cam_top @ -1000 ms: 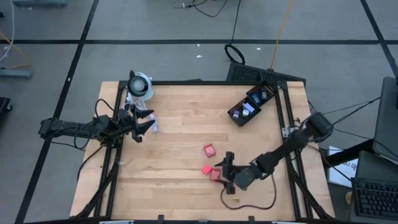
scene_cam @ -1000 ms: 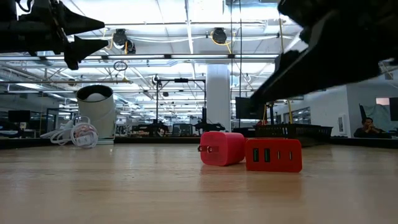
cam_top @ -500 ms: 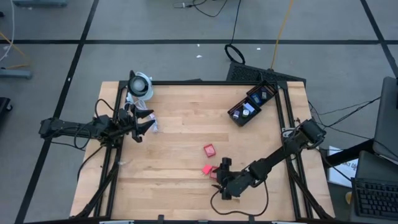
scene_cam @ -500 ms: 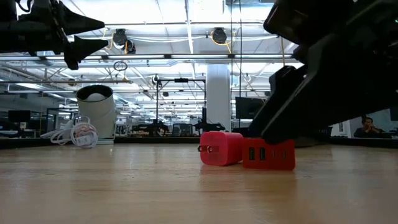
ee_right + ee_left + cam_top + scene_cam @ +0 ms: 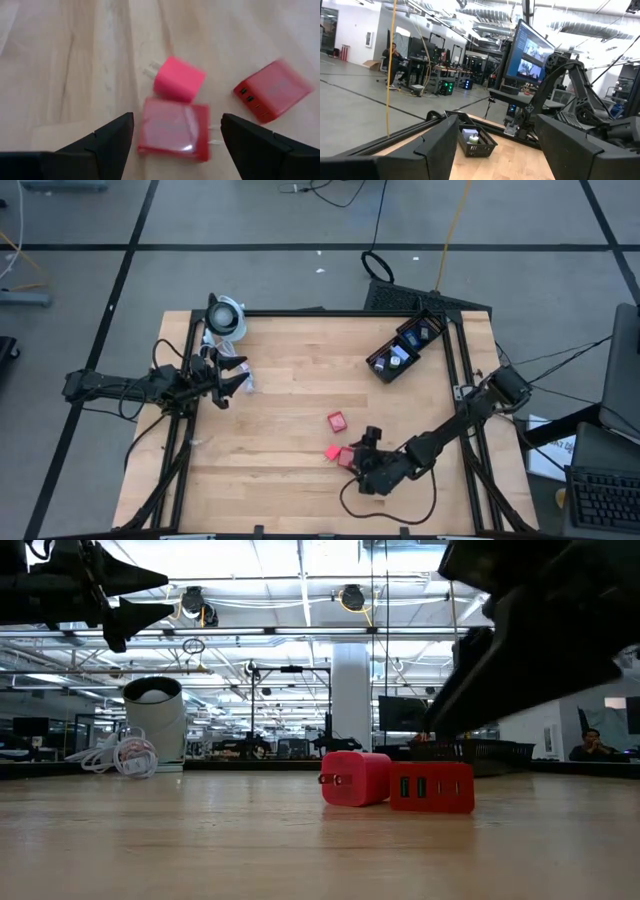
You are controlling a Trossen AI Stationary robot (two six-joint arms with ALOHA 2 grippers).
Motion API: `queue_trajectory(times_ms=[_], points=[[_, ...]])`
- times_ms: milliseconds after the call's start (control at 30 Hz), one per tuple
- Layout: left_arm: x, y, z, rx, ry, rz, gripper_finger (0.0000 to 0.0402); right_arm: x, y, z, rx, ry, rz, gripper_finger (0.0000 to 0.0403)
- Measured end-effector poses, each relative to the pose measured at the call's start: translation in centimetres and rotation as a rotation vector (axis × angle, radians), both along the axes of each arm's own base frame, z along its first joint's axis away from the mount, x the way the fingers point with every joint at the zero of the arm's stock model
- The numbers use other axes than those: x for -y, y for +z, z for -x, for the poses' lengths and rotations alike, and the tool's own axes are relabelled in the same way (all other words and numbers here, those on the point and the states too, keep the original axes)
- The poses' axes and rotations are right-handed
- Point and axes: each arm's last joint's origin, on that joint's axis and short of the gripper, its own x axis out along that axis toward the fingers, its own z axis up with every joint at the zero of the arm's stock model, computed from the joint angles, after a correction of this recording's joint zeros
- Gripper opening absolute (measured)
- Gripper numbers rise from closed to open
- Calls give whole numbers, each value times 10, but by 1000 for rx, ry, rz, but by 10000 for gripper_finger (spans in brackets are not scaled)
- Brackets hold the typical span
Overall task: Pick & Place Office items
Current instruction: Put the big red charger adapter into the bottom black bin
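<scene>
Three small charger-style blocks are being presented on the bench (image 5: 280,410), grouped toward its near edge and well apart from the black basket (image 5: 400,350) at the far right corner. The right gripper (image 5: 177,118) is being held low over this group with its jaws apart. One red block (image 5: 174,129) is being framed between them, but neither jaw appears to be touching it. A pink block (image 5: 179,80) is lying just beyond the red one, very close or touching, with its prongs pointing away. A second red block (image 5: 272,91), with its ports showing, is lying apart to one side.

The left gripper (image 5: 238,376) is being kept raised over the bench's left side, jaws apart and empty.

The framed red block is being judged light and rigid, a hard plastic shell with glossy faces that could slide under uneven pressure. What look like prongs are sticking out of one side, so the hold is best taken across the two plain side walls, at mid-body and clear of the metal. Because the pink block is sitting so near, care is being called for so that it is not nudged or pinched as the jaws are brought together.
</scene>
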Motion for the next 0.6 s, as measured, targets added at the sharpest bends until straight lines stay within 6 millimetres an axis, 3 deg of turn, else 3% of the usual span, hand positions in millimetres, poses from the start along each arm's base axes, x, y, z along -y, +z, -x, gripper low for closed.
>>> queue_trajectory(times_ms=[333, 600], points=[[0, 0, 0, 0, 0, 0, 267, 7, -23, -3, -81, -13, -33, 292], [0, 0, 0, 0, 0, 0, 267, 11, -23, -6, -96, 1, -67, 251]])
